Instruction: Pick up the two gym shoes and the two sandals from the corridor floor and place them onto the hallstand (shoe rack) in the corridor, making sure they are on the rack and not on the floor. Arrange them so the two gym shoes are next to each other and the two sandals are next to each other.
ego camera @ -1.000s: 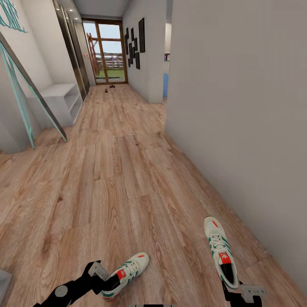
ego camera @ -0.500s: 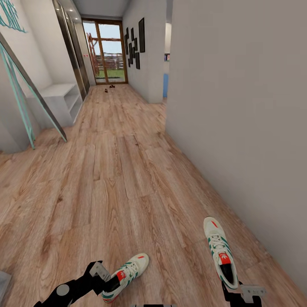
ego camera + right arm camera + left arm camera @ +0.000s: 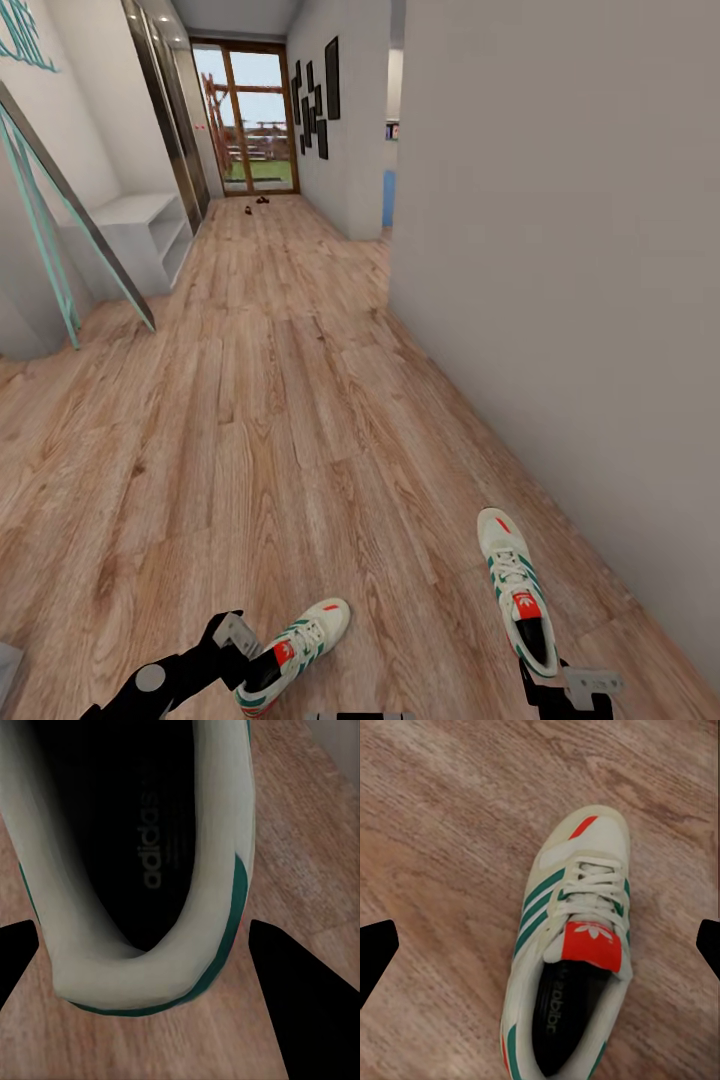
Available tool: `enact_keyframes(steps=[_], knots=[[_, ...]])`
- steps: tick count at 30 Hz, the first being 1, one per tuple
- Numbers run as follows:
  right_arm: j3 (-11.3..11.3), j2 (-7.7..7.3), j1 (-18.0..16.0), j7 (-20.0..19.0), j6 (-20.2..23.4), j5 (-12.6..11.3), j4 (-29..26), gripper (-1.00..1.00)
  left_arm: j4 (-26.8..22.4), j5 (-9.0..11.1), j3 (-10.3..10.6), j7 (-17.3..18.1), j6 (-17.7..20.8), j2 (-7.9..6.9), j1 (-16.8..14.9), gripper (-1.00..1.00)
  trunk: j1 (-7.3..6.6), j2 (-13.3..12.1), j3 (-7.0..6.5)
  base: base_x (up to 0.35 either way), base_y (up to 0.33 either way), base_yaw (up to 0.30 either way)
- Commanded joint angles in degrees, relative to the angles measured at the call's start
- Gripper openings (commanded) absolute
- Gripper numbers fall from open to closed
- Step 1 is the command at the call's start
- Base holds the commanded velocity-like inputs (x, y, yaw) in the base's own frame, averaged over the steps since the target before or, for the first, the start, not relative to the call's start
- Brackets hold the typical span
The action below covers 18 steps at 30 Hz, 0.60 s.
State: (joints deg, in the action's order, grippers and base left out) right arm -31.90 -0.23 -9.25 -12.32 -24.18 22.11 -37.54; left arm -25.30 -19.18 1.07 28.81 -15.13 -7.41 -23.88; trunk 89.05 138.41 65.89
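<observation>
Spanning each gym shoe's heel, left jaws (image 3: 243, 655) look spread; right jaws (image 3: 560, 690), grip unclear.

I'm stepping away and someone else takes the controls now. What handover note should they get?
Left gripper: open, straddling the left gym shoe.
Right gripper: at the heel of the right gym shoe, grip unclear.
The left shoe is on the corridor floor, near the right-hand wall.
Two small dark things, probably the sandals, lie far down by the glass door.
A white shelf unit stands at left.
Done: nothing racked. Left: all four.
</observation>
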Motion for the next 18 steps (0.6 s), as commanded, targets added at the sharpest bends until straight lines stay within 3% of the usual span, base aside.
enact_keyframes(steps=[1, 6, 11, 18], knots=[[-0.43, 0.05, -0.06, -0.51, -0.26, 0.27, -0.02, -1.00, -0.01, -0.65, 0.11, -0.01, -0.34, -0.01, -0.02, 1.00, -0.01, 0.02, 0.05, 0.000, 0.000, 0.000], [-0.47, 0.05, -0.06, -0.46, -0.19, 0.21, -0.11, -1.00, -0.01, -2.35, 0.10, 1.49, -0.34, 0.00, -0.04, 1.00, -0.01, 0.02, 0.25, 0.000, 0.000, 0.000], [-0.52, 0.05, -0.06, -0.43, -0.17, 0.14, -0.12, -1.00, -0.01, -4.39, 0.08, 4.72, -0.31, -0.05, -0.07, 1.00, 1.09, 2.02, 1.54, 0.000, 0.000, 0.000], [-0.53, 0.05, -0.06, -0.43, -0.17, 0.13, -0.08, -1.00, -0.01, -5.15, 0.09, 5.97, -0.38, -0.22, -0.15, 1.00, 2.62, 4.83, 3.42, 0.000, 0.000, 0.000]])
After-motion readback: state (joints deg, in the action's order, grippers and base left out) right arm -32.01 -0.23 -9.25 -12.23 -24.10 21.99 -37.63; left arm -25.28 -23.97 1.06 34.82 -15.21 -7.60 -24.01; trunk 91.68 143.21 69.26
